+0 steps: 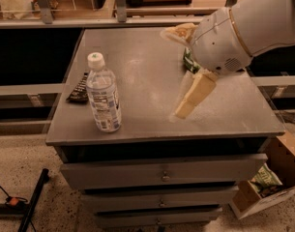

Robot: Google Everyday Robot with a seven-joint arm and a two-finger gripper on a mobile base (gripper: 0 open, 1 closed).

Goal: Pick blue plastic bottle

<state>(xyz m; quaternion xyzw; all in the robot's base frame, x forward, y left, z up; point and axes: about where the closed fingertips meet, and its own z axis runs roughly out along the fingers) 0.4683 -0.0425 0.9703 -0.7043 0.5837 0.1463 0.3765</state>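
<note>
The blue plastic bottle (pixel 103 93) stands upright near the front left of the grey cabinet top (pixel 142 66). It is clear and bluish, with a white cap and a printed label. My gripper (pixel 185 103) hangs from the big white arm (pixel 234 33) over the middle-right of the top and points down and to the left. It is apart from the bottle, well to its right, and holds nothing that I can see.
A dark snack packet (pixel 79 88) lies at the left edge, just beside the bottle. A green bag (pixel 187 62) is mostly hidden behind the arm. Drawers (pixel 161 175) are below. A cardboard box (pixel 268 185) stands on the floor at the right, a black stand leg (pixel 31 202) at the left.
</note>
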